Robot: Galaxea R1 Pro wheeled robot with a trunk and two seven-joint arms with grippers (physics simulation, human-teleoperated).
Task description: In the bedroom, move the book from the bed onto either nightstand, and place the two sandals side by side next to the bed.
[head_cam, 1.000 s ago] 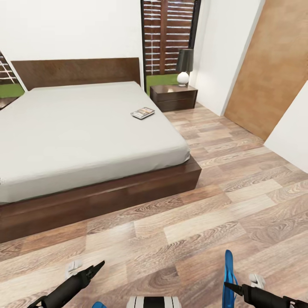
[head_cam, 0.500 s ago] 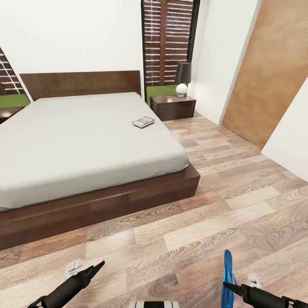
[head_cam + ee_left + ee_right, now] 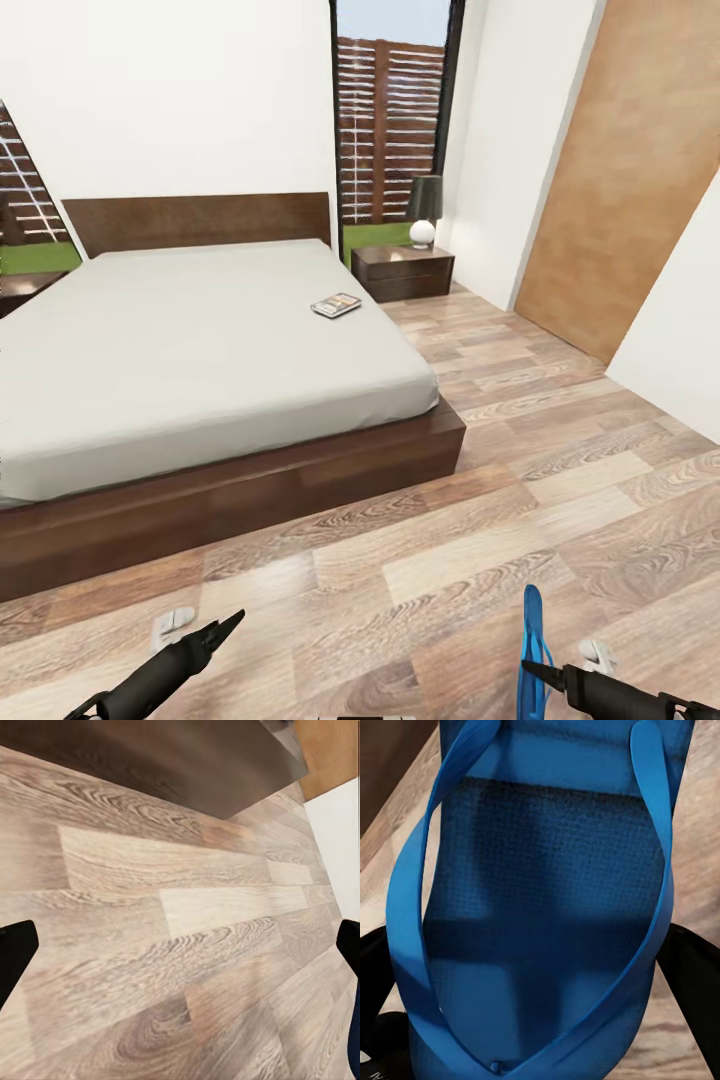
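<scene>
Right claw point(image 3: 527, 668) closed on a blue sandal point(image 3: 533, 640) standing on edge, long axis pointing toward the bed point(image 3: 200, 340) ahead-left; left claw point(image 3: 225, 628) empty, open over floor; book point(image 3: 336, 305) lying on bed's far right side near the nightstand point(image 3: 405, 272).

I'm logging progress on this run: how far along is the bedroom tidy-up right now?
Nothing looks finished. The book lies on the bed, not on the nightstand. In hand: the right gripper holds one blue sandal above the floor. The left gripper is open and empty. Left: set this sandal beside the bed, add its pair, move the book.
</scene>
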